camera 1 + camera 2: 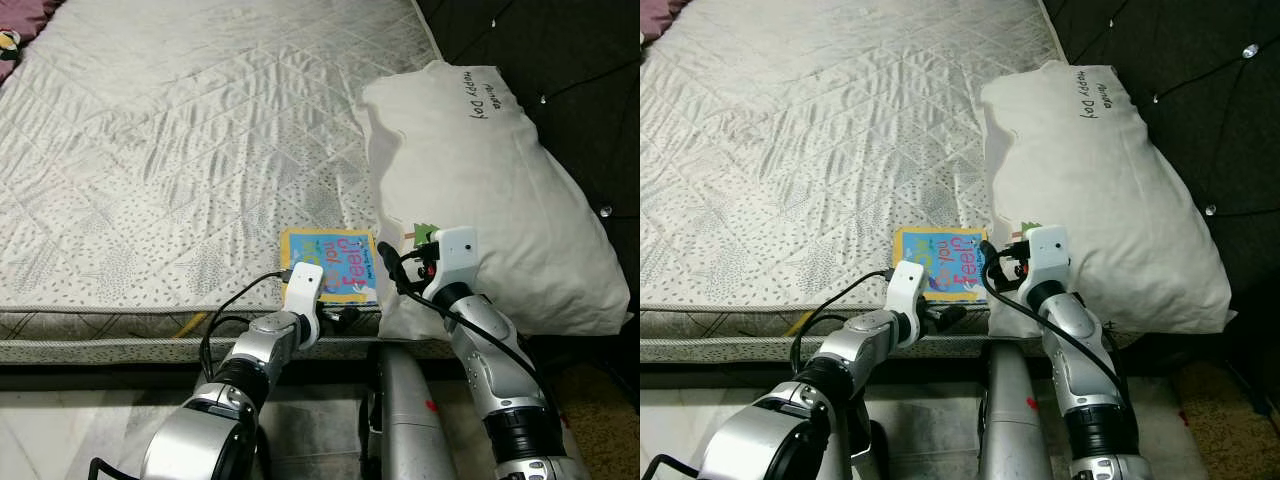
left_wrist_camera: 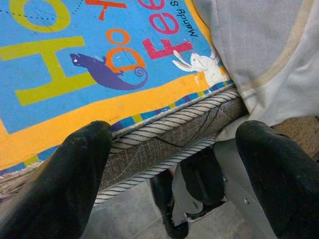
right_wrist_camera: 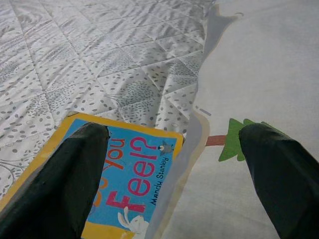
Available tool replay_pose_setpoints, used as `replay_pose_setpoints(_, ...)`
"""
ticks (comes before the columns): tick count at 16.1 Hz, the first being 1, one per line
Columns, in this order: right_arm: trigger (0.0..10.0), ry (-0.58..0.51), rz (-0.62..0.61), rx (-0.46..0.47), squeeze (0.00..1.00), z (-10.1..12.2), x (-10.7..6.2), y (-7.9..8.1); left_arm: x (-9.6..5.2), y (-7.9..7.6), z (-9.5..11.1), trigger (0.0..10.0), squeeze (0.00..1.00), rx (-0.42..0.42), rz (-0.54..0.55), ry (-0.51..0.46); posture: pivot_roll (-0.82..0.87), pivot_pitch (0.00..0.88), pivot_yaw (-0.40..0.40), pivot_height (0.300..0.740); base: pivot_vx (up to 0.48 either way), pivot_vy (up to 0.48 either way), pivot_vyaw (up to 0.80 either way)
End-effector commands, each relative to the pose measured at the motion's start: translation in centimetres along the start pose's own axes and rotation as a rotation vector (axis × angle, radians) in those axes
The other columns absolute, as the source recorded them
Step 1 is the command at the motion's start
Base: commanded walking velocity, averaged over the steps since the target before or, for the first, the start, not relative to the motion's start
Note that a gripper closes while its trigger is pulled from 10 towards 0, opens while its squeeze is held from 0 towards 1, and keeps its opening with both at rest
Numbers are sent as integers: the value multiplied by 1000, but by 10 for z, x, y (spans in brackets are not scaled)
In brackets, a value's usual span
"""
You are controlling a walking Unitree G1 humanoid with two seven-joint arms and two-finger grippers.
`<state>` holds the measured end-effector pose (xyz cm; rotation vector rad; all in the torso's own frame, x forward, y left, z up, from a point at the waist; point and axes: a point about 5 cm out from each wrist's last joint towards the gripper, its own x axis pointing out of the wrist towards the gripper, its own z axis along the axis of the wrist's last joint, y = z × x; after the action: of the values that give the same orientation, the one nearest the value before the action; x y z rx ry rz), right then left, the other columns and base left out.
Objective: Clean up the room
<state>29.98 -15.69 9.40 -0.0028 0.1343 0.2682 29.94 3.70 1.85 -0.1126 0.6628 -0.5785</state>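
A children's picture book (image 1: 329, 264) with a blue cover and yellow border lies flat at the near edge of the quilted mattress (image 1: 180, 130), its right side touching the big white pillow (image 1: 480, 190) that leans against the dark headboard (image 1: 560, 50). The left claw (image 2: 169, 169) sits low at the mattress edge just below the book, fingers spread and holding nothing. The right claw (image 3: 174, 164) hovers over the seam where book and pillow meet, fingers also spread wide, a small green tree print on the pillowcase beside it.
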Motion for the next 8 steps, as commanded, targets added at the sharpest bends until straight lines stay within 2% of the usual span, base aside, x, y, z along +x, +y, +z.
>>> replay_pose_setpoints(1, 10000, -6, 5, -8, 0, 3, 1, 1, 2, -5, -7, 10000, 0, 11, -4, 28, -136, 91, -1, 583, 0, 0, 0)
replay_pose_setpoints(4, 10000, -8, 12, -10, 0, 3, 2, 3, 1, -2, -9, 10000, 0, -8, 35, 25, -135, 92, -4, 583, 0, 0, 0)
replay_pose_setpoints(8, 10000, 0, 22, -10, 0, 1, 1, 5, -2, 8, -13, 10000, 0, -100, 82, 27, -126, 98, -12, 583, 0, 0, 0)
